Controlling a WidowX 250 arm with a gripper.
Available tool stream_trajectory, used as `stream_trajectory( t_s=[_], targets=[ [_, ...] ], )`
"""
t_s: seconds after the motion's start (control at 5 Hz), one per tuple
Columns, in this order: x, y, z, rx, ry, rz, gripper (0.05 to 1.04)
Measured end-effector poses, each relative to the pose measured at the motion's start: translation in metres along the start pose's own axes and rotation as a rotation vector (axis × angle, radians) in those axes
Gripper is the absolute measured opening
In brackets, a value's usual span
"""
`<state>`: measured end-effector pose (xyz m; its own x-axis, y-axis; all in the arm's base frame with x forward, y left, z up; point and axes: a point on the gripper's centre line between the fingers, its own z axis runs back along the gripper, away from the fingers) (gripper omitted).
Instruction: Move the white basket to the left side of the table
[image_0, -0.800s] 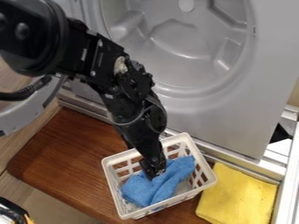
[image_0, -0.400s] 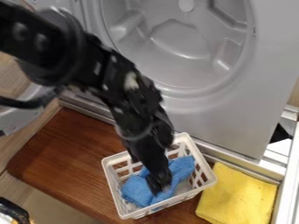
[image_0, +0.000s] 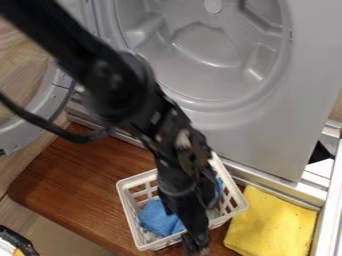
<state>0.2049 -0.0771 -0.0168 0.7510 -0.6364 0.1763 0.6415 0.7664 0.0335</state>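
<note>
The gripper (image_0: 196, 246) hangs at the lower middle of the view, over the near right rim of the white basket, its tip just past that edge. Beneath the arm, the white basket (image_0: 137, 181) stands on the brown wooden table (image_0: 73, 185), toward its right part. A blue cloth (image_0: 157, 219) lies inside the basket, partly covered by the arm. Whether the gripper touches the rim is not clear.
A yellow cloth (image_0: 272, 222) lies right of the basket. Behind the table stands a grey machine front with a round opening (image_0: 207, 45); its open round door (image_0: 33, 120) is at the left. A dark object (image_0: 17, 241) sits at the lower left corner.
The arm has moved right and toward the near edge, taking the gripper from above the blue cloth to the basket's near rim. Basket and cloths have stayed in place.
</note>
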Motion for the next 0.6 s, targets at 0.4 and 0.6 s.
stream_trajectory(
  t_s=[0.4, 0.6],
  targets=[
    [-0.0018, 0.0056, -0.0226, 0.066, 0.037, 0.018, 0.664],
    [0.0, 0.0039, -0.0225, 0.079, 0.033, 0.02, 0.36]
  ],
)
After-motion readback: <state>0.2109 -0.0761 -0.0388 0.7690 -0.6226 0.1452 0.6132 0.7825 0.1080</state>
